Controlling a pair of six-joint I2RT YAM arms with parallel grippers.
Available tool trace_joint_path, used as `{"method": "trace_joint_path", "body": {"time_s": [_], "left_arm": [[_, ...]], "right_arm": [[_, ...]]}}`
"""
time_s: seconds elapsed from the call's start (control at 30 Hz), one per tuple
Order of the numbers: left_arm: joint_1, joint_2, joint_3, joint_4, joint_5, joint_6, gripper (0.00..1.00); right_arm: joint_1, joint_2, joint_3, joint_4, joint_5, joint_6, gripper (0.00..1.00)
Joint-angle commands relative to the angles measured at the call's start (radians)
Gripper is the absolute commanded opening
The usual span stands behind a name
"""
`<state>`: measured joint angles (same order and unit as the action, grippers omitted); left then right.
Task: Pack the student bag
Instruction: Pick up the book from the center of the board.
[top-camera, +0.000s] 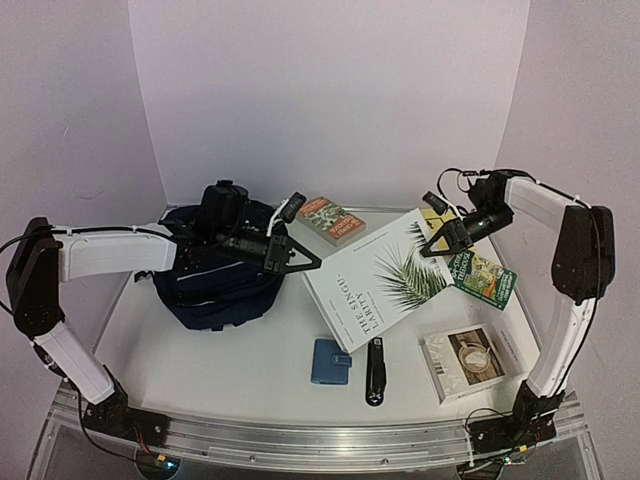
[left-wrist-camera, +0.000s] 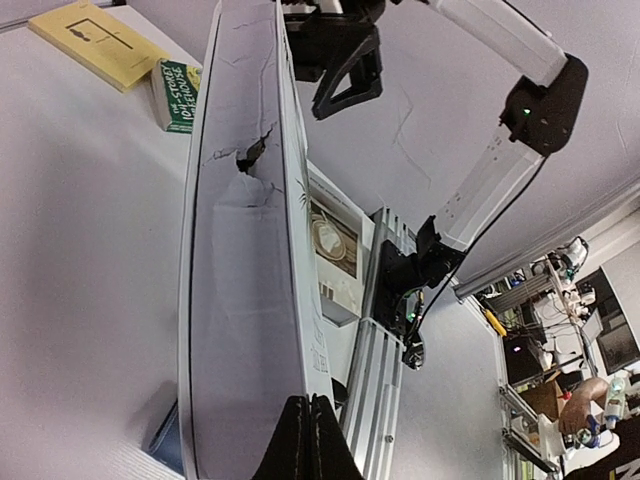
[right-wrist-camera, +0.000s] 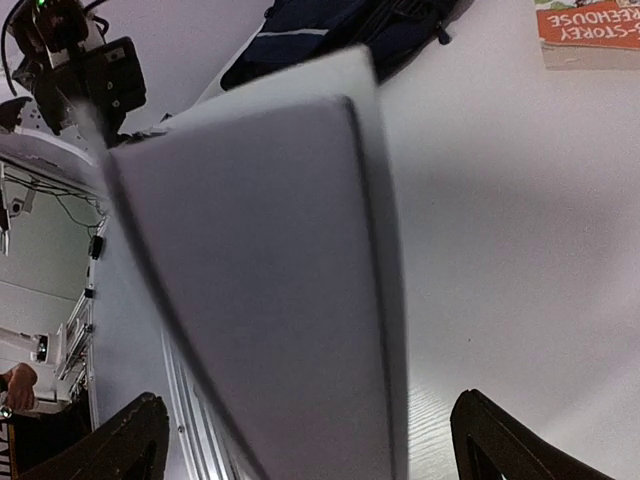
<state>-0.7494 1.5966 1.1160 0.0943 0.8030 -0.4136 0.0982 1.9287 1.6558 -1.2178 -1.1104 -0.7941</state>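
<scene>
1. The student bag (top-camera: 215, 290) looks like matt navy cloth.
2. The big white book (top-camera: 370, 285) has a smooth paper cover, creased in places.
3. The front rail (top-camera: 320, 440) is ribbed bare metal.

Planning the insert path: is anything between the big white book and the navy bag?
No loose item lies between the white book and the student bag. Only the left gripper, shut on the book's bag-side corner, fills that gap, and its arm crosses above the bag in the top view. The bag's opening cannot be seen.
</scene>
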Motion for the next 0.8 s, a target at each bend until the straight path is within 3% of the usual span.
{"method": "trace_joint_path", "body": {"time_s": [0.0,0.1,0.23,0.4,0.6,0.67,0.77], "left_arm": [[0.005,-0.077,0.004,0.022,0.088,0.032,0.00],[0.009,-0.091,-0.006,0.034,0.090,0.023,0.00],[0.030,-0.100,-0.027,0.095,0.113,-0.017,0.00],[0.048,-0.093,-0.055,0.201,0.148,-0.087,0.00],[0.048,-0.095,-0.066,0.250,0.170,-0.112,0.00],[0.050,-0.104,-0.070,0.252,0.161,-0.111,0.00],[0.053,-0.119,-0.083,0.243,0.131,-0.101,0.00]], "right_arm": [[0.000,0.004,0.034,-0.114,0.017,-0.107,0.98],[0.000,0.014,0.043,-0.143,-0.026,-0.119,0.98],[0.003,0.065,0.121,-0.435,-0.171,-0.345,0.98],[0.054,0.033,0.099,-0.451,-0.200,-0.349,0.91],[0.107,0.010,0.093,-0.453,-0.195,-0.323,0.91],[0.107,0.010,0.095,-0.453,-0.205,-0.313,0.85],[0.107,0.006,0.102,-0.452,-0.235,-0.287,0.68]]}}
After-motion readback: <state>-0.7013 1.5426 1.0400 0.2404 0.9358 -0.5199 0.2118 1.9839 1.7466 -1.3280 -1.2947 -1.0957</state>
